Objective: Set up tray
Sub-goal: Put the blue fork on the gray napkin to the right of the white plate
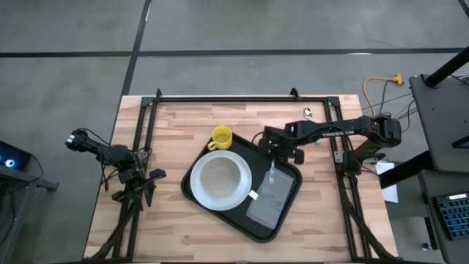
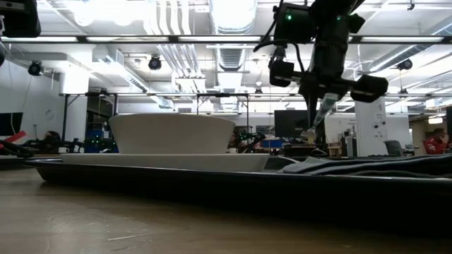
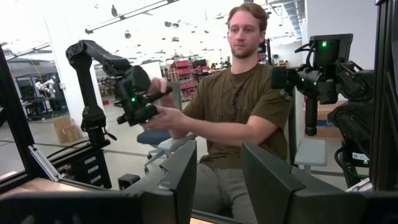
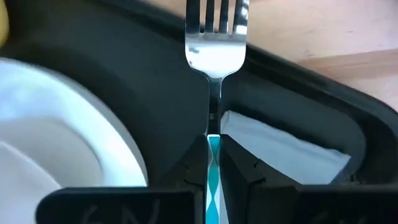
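The black tray (image 1: 287, 174) lies askew in the middle of the table. On it sit a white plate (image 1: 192, 192) with a white bowl (image 1: 220, 178) and a folded grey napkin (image 1: 270, 202). A yellow mug (image 1: 221, 137) stands on the tray at its far corner. My right gripper (image 4: 213, 149) hovers over the tray's far right part (image 4: 155, 74), shut on a fork (image 4: 214, 53) with a teal handle. My left gripper (image 3: 217, 180) waits open at the table's left edge (image 1: 143, 183), pointing off the table. My right gripper pinches the fork's teal handle (image 4: 213, 158) between its two fingers (image 4: 245, 174). The fingers come from above, slanting down, and lie along the fork. The fork hangs below them, tilted, handle end lowest, over the tray between plate and napkin.
A black frame (image 1: 220, 97) runs along the table's far and side edges. Bare wood lies left of the tray and along the near edge. Beyond the table a seated person (image 3: 239, 106) holds a small control arm (image 3: 134, 99). Cables and equipment stand to the right.
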